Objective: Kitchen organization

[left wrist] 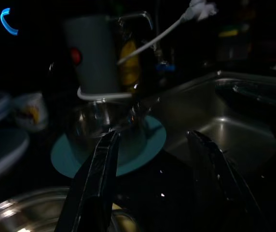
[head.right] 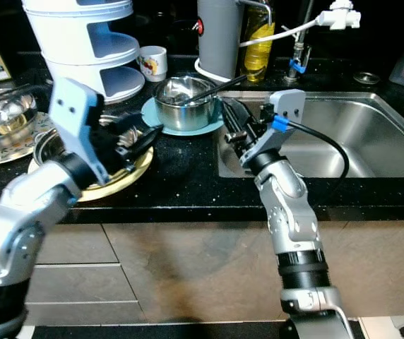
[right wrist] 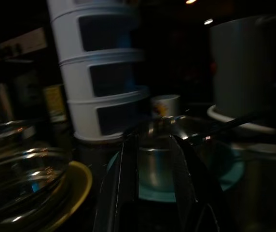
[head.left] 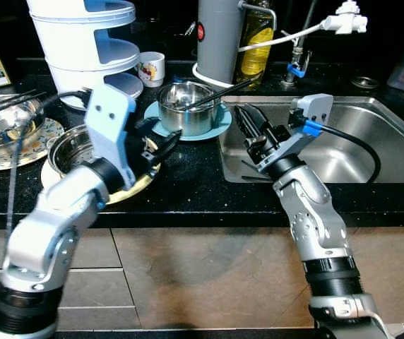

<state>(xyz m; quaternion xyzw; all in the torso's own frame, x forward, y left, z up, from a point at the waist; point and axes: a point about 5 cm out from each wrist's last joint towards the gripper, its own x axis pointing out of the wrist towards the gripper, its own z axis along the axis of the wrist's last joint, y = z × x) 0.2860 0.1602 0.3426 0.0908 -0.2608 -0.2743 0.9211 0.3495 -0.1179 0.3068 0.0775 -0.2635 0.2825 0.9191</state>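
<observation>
A steel pot sits on a teal plate on the black counter, a dark utensil leaning out of it; the left gripper hovers beside it with fingers spread wide, holding nothing; the right gripper hangs over the sink edge, fingers slightly apart and empty. The head views show a steel bowl on a yellow plate; the right wrist view shows a white tiered rack and a mug behind the pot.
</observation>
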